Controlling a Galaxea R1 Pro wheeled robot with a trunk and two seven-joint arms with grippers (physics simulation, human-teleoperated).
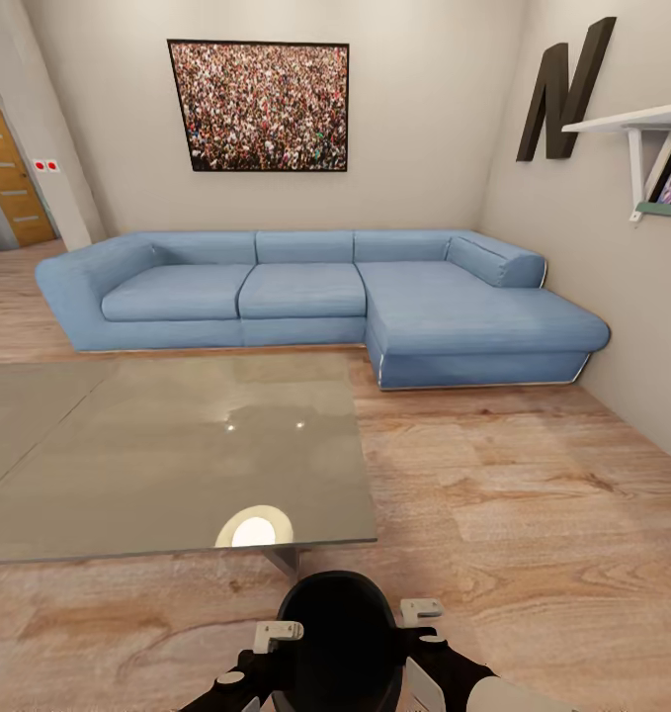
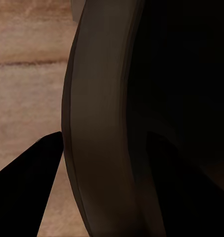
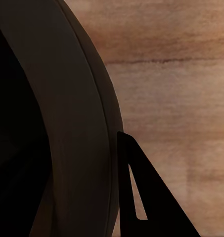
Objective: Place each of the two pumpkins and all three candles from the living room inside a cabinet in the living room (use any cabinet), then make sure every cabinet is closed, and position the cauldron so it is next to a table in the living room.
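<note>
The black cauldron (image 1: pixel 337 638) is low in the head view, above the wood floor and just in front of the near right corner of the glossy grey table (image 1: pixel 127 445). My left gripper (image 1: pixel 276 633) is shut on its left rim and my right gripper (image 1: pixel 421 611) on its right rim. In the left wrist view the cauldron's rim (image 2: pixel 97 123) runs between the two dark fingers (image 2: pixel 32 177). In the right wrist view the rim (image 3: pixel 67 123) lies beside one outer finger (image 3: pixel 146 197); the other finger is lost in the dark inside. Pumpkins, candles and cabinet are out of view.
A blue corner sofa (image 1: pixel 305 297) stands beyond the table against the back wall. A white wall shelf (image 1: pixel 636 124) juts out at the upper right. Open wood floor (image 1: pixel 533 514) lies right of the table. A wooden door (image 1: pixel 14 178) is at the far left.
</note>
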